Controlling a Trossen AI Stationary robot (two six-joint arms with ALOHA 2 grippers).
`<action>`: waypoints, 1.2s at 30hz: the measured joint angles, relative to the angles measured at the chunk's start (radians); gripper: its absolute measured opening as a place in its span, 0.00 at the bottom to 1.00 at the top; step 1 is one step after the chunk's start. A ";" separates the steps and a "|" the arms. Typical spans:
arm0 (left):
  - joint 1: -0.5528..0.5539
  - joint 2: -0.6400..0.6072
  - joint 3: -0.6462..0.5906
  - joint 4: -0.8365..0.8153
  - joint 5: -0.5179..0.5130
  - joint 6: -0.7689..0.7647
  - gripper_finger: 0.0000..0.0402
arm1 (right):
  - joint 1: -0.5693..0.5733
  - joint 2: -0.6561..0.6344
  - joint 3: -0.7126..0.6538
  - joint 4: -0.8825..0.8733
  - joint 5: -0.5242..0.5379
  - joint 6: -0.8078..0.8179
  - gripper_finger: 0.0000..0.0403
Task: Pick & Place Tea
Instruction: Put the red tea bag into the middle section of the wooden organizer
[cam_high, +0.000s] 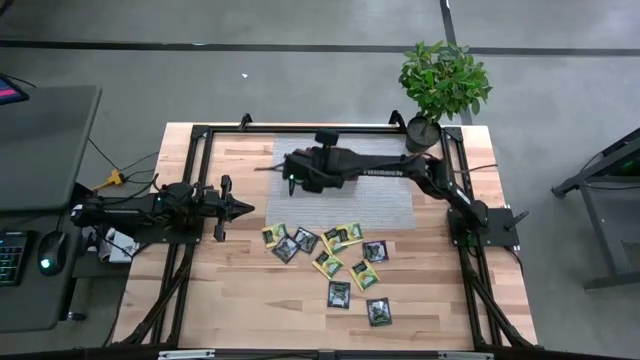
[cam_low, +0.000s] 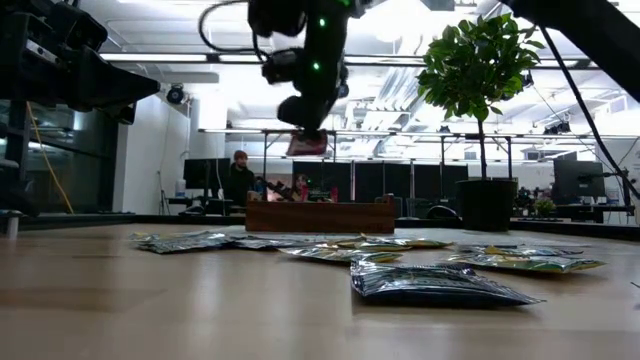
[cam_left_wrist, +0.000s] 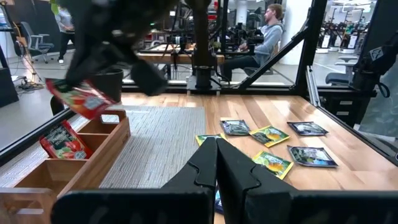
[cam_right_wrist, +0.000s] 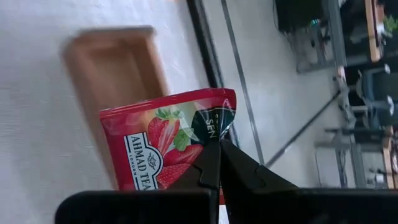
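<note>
Several flat tea packets (cam_high: 335, 255), yellow-green and dark, lie spread on the wooden table's near middle. Above the far left of the grey mat (cam_high: 385, 195), my right gripper (cam_high: 288, 172) is shut on a red strawberry tea packet (cam_right_wrist: 165, 146). That packet hangs over the brown wooden tray (cam_left_wrist: 93, 146). Another red packet (cam_left_wrist: 62, 142) lies in one of the tray's compartments. My left gripper (cam_high: 245, 207) waits shut and level at the table's left, touching nothing. My right gripper pinches the red packet between its two fingertips at one edge (cam_right_wrist: 210, 127), where the print turns dark green. The fingers slant down from the table's right. The packet (cam_left_wrist: 87, 99) hangs tilted below them, lifted clear above the tray.
A potted plant (cam_high: 440, 80) stands at the table's far right corner. The black frame rails (cam_high: 455, 160) run along the table's sides. People sit at desks in the room beyond (cam_left_wrist: 270, 28). Bare wood (cam_high: 240, 290) lies near left of the packets.
</note>
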 joint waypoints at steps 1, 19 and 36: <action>0.000 0.000 0.000 0.000 0.000 0.000 0.00 | -0.012 -0.002 -0.015 0.009 -0.003 0.000 0.00; 0.000 0.000 0.000 0.000 0.000 0.000 0.00 | -0.098 0.000 -0.200 0.164 -0.107 -0.131 0.00; 0.000 0.000 0.000 0.000 0.000 0.000 0.00 | -0.136 0.000 -0.200 0.224 -0.163 -0.167 0.00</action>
